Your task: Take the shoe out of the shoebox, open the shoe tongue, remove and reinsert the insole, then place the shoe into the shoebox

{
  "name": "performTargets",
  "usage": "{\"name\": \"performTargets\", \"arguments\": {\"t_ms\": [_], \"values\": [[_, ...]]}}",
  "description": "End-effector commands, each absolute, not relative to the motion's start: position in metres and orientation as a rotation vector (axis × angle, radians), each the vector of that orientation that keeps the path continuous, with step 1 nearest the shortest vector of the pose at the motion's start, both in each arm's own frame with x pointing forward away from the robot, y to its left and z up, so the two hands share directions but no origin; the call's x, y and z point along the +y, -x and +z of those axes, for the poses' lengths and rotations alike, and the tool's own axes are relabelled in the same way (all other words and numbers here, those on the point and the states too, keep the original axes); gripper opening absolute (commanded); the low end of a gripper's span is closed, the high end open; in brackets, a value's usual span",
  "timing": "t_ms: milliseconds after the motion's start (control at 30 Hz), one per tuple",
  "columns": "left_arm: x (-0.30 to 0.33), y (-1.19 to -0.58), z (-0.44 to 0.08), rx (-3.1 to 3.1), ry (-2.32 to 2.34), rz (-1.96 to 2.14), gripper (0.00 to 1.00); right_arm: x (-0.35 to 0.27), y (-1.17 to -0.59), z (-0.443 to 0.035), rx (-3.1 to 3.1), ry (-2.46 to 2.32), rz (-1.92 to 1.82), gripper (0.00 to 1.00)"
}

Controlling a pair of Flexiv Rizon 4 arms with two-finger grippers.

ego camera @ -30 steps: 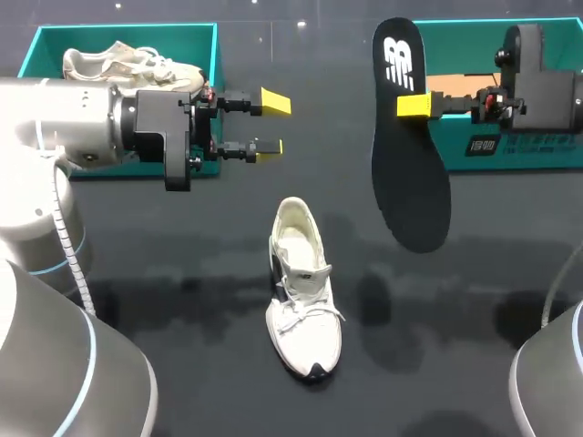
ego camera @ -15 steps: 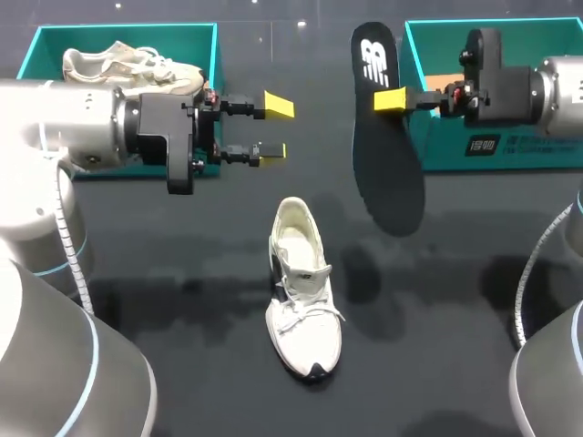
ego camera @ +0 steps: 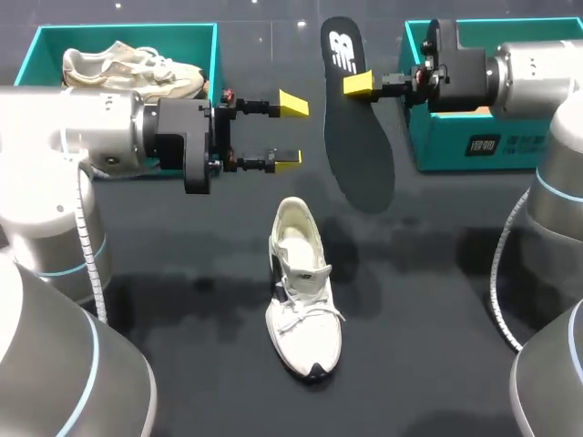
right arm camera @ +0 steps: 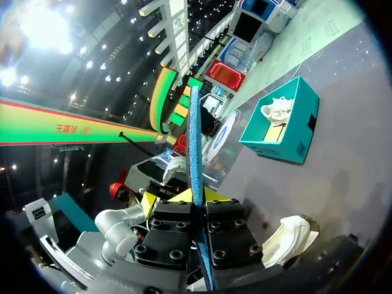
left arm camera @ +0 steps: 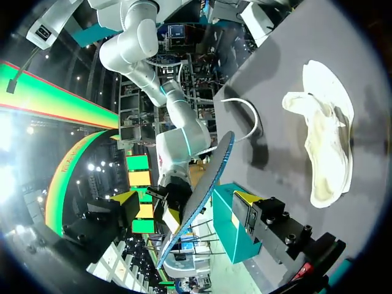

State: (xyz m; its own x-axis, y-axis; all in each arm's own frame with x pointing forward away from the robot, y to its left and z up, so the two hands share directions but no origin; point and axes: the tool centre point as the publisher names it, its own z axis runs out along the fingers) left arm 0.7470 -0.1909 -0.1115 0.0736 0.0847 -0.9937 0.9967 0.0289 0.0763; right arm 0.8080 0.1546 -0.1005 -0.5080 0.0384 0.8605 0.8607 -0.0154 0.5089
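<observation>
Head view evenly lit from overhead. Dark glossy table [ego camera: 437,346] mirrors small ceiling lights along far edge. Soft doubled shadows beside white lace-up shoe [ego camera: 303,291] and beneath flat black insole [ego camera: 360,155]. Wrist views: bright lamp glare.

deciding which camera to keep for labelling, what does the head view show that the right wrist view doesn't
Only the head view: the flat black face of the insole with its white logo, and the box on the right.
Only the right wrist view: the insole edge-on as a thin blue line, clamped between the two fingers of the right gripper.
Both: the white shoe lying on the table, and the box on the left holding a second shoe.
</observation>
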Motion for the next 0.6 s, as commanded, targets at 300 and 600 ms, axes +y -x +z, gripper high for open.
{"name": "performTargets", "arguments": {"t_ms": [300, 600], "values": [[-0.209, -0.747, -0.119, 1.281, -1.238, -0.989, 1.00, 0.169, -0.819, -0.104, -1.535, 1.162, -1.446, 0.00], [-0.228, -0.768, -0.126, 1.288, -1.216, -0.979, 0.98, 0.173, -0.820, -0.112, -1.458, 1.218, -1.481, 0.00]]}}
